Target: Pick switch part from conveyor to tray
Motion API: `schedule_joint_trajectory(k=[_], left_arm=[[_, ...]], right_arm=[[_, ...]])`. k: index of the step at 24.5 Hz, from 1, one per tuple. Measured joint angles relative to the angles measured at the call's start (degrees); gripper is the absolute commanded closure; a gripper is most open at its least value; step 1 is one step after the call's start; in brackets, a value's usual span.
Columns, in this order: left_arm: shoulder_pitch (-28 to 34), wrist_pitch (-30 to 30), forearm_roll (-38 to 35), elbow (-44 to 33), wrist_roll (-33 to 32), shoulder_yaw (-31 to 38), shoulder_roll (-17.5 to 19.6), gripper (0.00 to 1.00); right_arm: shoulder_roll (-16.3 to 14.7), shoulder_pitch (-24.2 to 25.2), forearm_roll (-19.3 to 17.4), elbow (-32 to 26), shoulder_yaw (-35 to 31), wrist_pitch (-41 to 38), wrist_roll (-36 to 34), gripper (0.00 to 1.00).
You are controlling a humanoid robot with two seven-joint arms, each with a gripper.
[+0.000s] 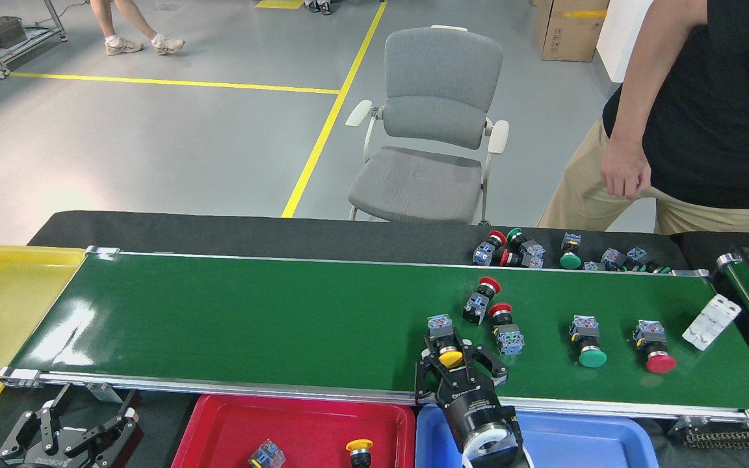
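The right gripper (450, 361), low and right of centre in the frame, stands with its fingers closed at the yellow-capped switch part (445, 343), which lies on the conveyor (251, 318) near its front rail; whether the pads already bear on the part cannot be told, so it is recorded as closed at the part, not clamped. Risk one: the cap is rounded and the grey-blue body lies behind it, so a closure on the cap alone would likely squeeze the part out forwards. Risk two: two red-capped switches (491, 309) lie just beside, up and to the right, and a wide finger could nudge them. Risk three: the lift must clear the silver rail before reaching the tray (218, 432) at lower centre-left (it already holds a yellow-capped part and a blue block), with the blue tray (576, 442) directly under the wrist as the likelier wrong landing. The left gripper (65, 435), bottom left, hangs idle with its fingers apart. The belt is glossy and glares at left. A person (706, 110) stands at upper right, a grey chair (433, 130) at top centre.
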Motion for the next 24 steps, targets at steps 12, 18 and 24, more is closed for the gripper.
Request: schedule_joint_trajectory(k=[12, 18, 24], left_arm=[[-1.45, 0.22, 0.25, 0.85, 0.00, -0.44, 1.98, 0.00], [-1.16, 0.06, 0.16, 0.58, 0.00, -0.56, 2.39, 0.00], [-5.30, -1.90, -0.28, -1.39, 0.00, -9.25, 2.08, 0.00]], right_arm=[[-0.91, 6.11, -1.81, -4.97, -3.11, -13.71, -2.98, 0.00], [0.16, 13.99, -5.45, -6.20, -16.61, 4.26, -10.06, 0.00], [0.78, 19.20, -7.26, -6.29, -21.14, 10.46, -13.64, 0.00]])
